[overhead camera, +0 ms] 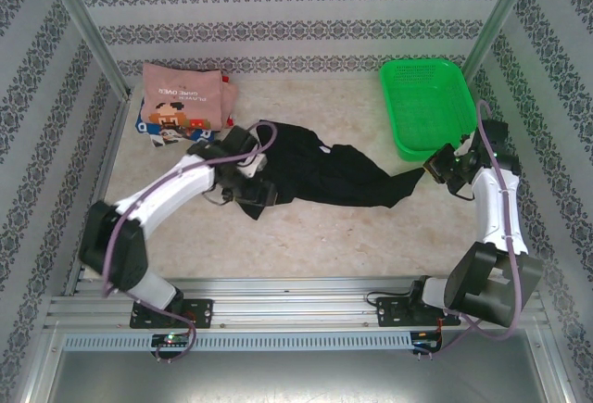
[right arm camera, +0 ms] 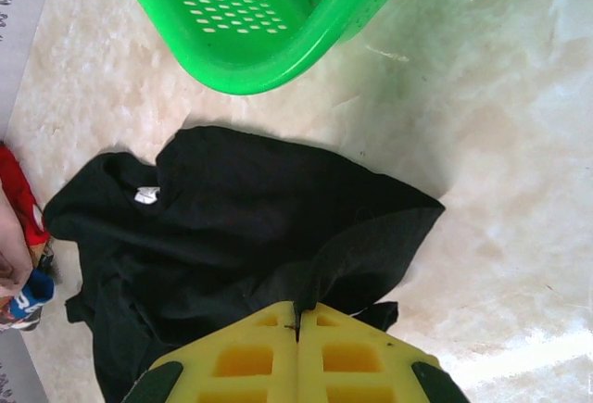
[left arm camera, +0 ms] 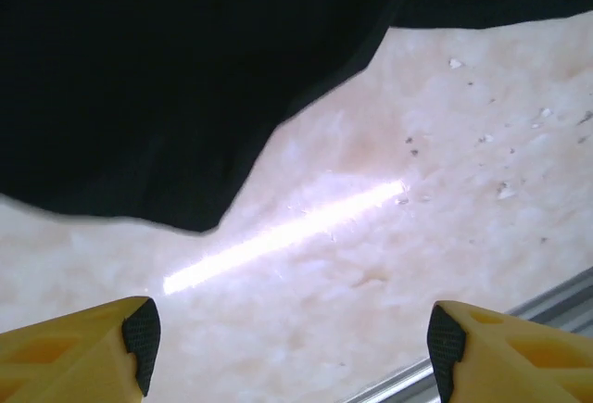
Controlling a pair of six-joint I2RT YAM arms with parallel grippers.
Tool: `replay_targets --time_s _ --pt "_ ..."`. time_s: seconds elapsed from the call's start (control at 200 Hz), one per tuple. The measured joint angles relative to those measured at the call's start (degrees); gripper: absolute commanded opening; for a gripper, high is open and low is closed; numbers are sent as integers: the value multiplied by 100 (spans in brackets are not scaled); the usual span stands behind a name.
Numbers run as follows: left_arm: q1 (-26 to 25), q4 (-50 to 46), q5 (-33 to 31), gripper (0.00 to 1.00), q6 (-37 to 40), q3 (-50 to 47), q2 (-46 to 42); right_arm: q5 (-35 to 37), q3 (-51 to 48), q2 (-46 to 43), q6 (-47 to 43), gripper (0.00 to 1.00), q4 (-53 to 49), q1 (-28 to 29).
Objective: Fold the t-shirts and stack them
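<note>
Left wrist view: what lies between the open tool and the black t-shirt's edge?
Bare tabletop with a bright streak of glare lies between the left tool and the black t-shirt, as the left wrist view shows.

So the black tee [overhead camera: 320,173] isn't folded at all. It's a crumpled heap sprawled across the middle of the table [overhead camera: 352,236], with the white collar tag showing and one end drawn out into a skinny tail toward the right edge. The dusty-pink tee [overhead camera: 181,97] with the pixel moustache guy sits roughly folded in the far left corner, on top of a blue-and-white printed one [overhead camera: 141,127] that peeks out at its near-left side.
</note>
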Motion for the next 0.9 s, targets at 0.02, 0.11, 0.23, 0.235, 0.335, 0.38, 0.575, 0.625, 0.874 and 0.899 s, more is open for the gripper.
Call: replay_targets --time_s 0.02,0.11,0.23,0.235,0.335,0.38,0.575,0.625,0.874,0.899 --pt "-2 122 28 78 -232 -232 -205 -11 0 2 -2 0 7 0" --pt "-2 826 107 76 -1272 -1290 -929 -61 0 15 -2 0 50 0" --pt "-2 1781 44 71 -2590 -2557 -1495 -114 -2 63 -9 0 87 2" --pt "-2 1832 35 71 -2664 -2625 -1519 -120 -2 70 -11 0 87 2" --pt "-2 2559 -125 66 -3569 -3294 -1665 -151 -2 146 -20 0 98 28" --pt "-2 2822 -210 65 -3873 -3432 -1648 -168 -2 177 -24 0 101 39" --pt "-7 3733 -588 60 -4531 -3327 -1185 -236 -2 284 -109 0 105 76" --pt "-7 3882 -632 59 -4579 -3224 -977 -243 -2 295 -131 0 103 76" --pt "-216 4072 -761 52 -4597 -2887 -363 -275 -2 297 -168 0 111 76" --pt "-227 4072 -772 52 -4597 -2881 -332 -280 -2 297 -168 0 116 76"
